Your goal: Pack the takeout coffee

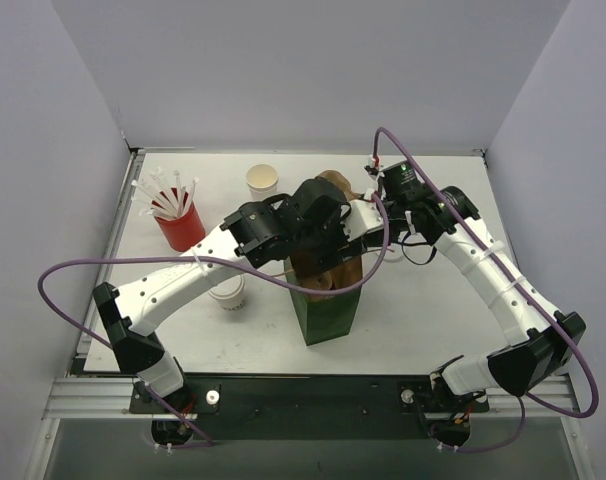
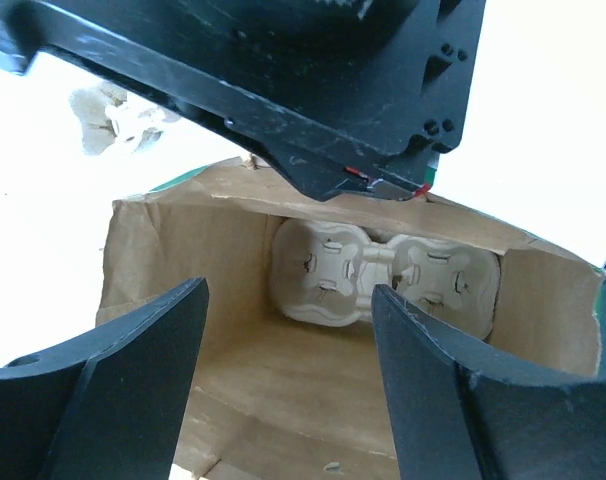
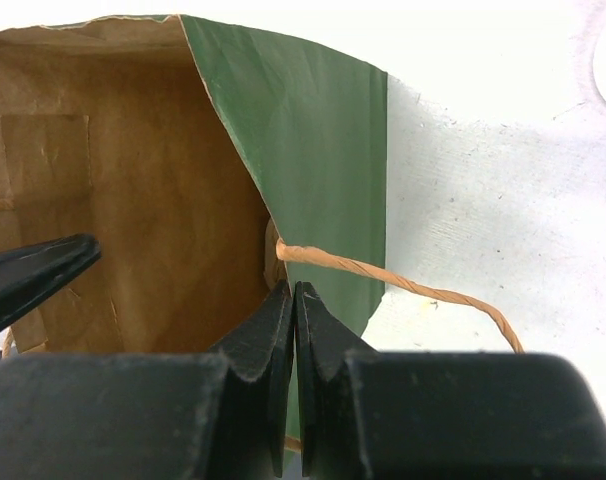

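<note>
The takeout coffee cup (image 1: 262,180) is standing upright and open on the far part of the counter (image 1: 433,310), outside the bag and touching neither hand. It is sitting beyond the left arm's black wrist, apart from the left hand (image 2: 288,300), which is hanging over the mouth of the green paper bag (image 1: 328,315) with its fingers spread wide and nothing between them. Through that gap the left wrist view is looking down the brown inside of the bag to the pale pulp carrier (image 2: 383,275) lying at the bottom, its wells showing bare. The right hand (image 3: 295,295) is pinching the bag's rim with its fingers pressed together on the paper, the green outer wall running off to one side and the brown lining to the other, and the bag's twine handle (image 3: 403,285) is looping out just beside the fingertips. A red cup (image 1: 183,232) is holding white straws (image 1: 168,195) to the left of the coffee cup and nearer the arms. The left forearm is crossing the counter between the cup and the near edge, and a white lidded paper cup is standing beside it, on the near side.
</note>
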